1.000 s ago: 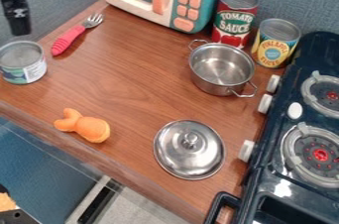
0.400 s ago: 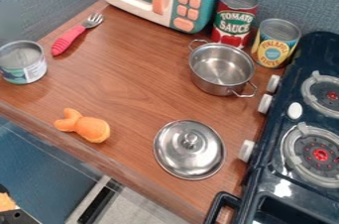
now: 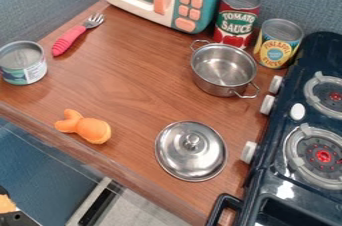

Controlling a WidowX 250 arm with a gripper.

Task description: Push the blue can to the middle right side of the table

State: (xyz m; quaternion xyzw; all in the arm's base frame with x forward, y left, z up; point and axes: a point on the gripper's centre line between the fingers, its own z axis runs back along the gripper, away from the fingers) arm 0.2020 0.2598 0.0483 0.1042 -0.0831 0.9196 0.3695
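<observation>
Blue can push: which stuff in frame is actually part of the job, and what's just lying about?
Part of the job:
- blue can, at the table's left side
- wooden table, the surface for the push

Just lying about:
- pink-handled fork
- orange toy
- pot
- lid
- red can
- yellow can
- toy microwave
- toy stove

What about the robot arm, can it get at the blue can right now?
Probably yes: the blue can stands upright, nothing on it, the fork beside it not touching, though room to its left is unclear.
</observation>
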